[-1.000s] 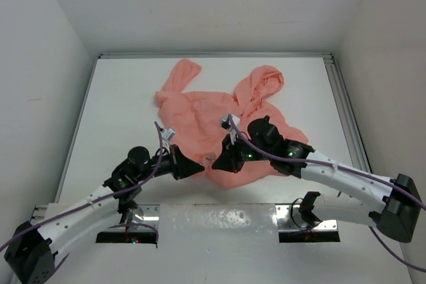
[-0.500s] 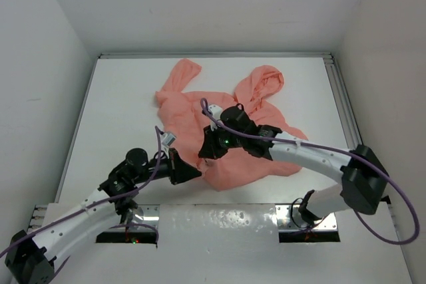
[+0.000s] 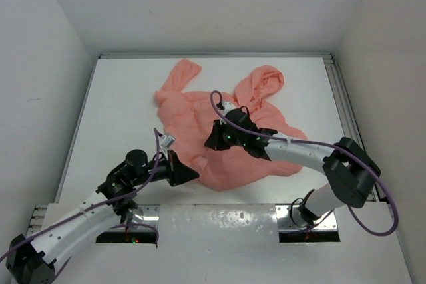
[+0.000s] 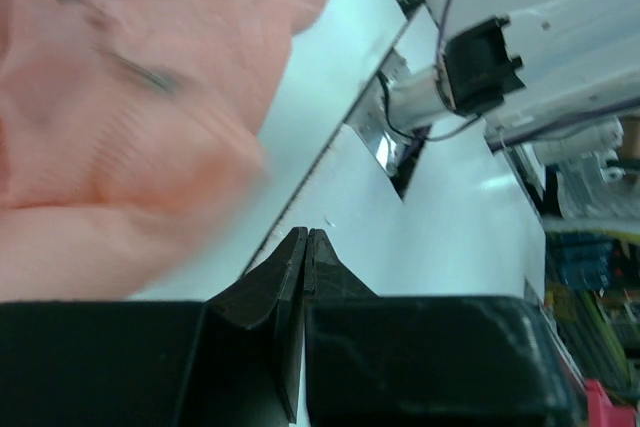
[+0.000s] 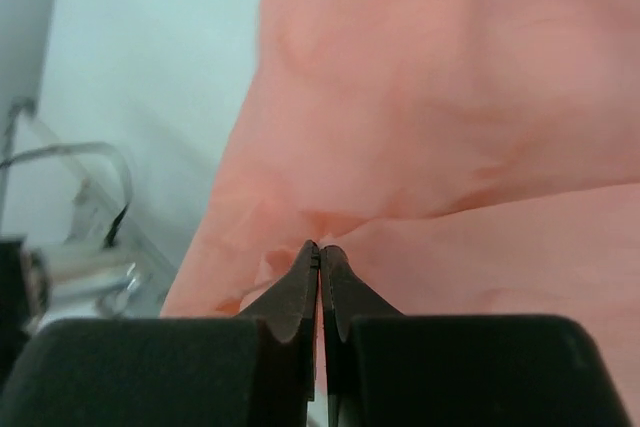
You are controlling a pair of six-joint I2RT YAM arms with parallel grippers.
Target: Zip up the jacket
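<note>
White surface (image 3: 120, 111) boxed in by pale walls, seen from above. Salmon-pink jacket (image 3: 193, 114) crumpled at the middle, spread from the far half toward the near edge. Hood (image 3: 263, 84) bunched at the far right, one sleeve (image 3: 181, 74) folded toward the far left, hem (image 3: 233, 177) rounded and nearest the arm bases. Zipper not made out among the folds.

Right jaws held up above the jacket's middle, closed tight, only a hairline between the tips. In the right wrist view, creases in the pink cloth running together at those tips, a small pucker of jacket pinched there. Right arm (image 3: 299, 151) reaching in low from the right, across the jacket's right side.

Left jaws closed too, tips touching, nothing between them. Set just beside the jacket's near-left hem, over bare surface; cloth in the left wrist view blurred and lying apart from the tips. Left arm (image 3: 86, 207) stretched in from the near left corner.

Purple cables (image 3: 213, 100) looped along both arms. Metal rail (image 3: 346, 111) along the right edge of the surface.
</note>
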